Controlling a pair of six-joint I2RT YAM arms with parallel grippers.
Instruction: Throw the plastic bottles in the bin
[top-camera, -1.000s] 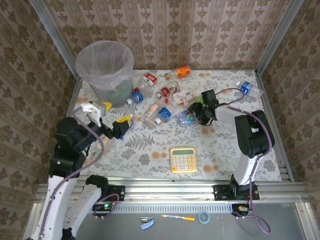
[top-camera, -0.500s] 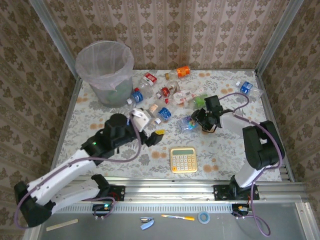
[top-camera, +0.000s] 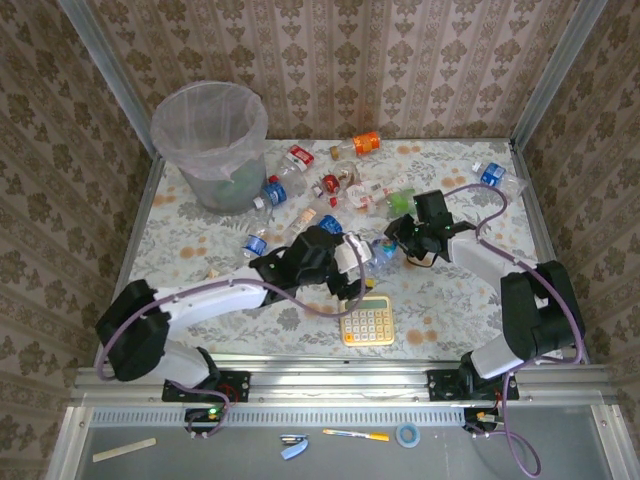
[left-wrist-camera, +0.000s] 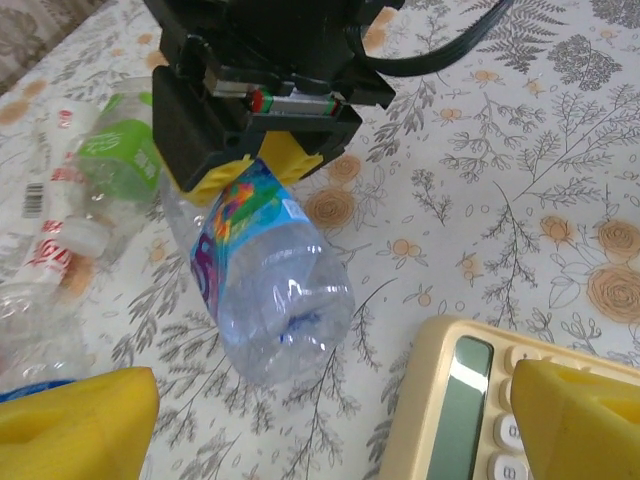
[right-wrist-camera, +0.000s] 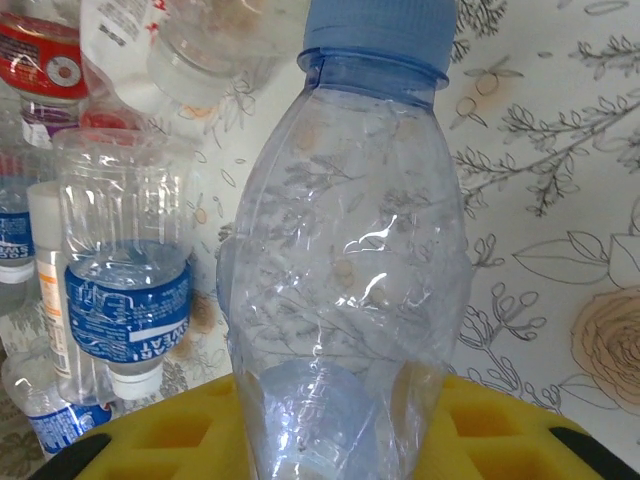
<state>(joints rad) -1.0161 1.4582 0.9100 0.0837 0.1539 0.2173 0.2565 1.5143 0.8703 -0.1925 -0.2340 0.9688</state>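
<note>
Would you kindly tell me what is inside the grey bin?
The bin is lined with a translucent whitish bag; a greenish shape shows through it low down. The bag's haze hides the bottom, so what lies there cannot be made out.

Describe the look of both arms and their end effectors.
Left arm and right arm: white links, black joints, a loose purple cable along each. The left end effector and right end effector have yellow finger pads; the right one's body is a boxy black block.
</note>
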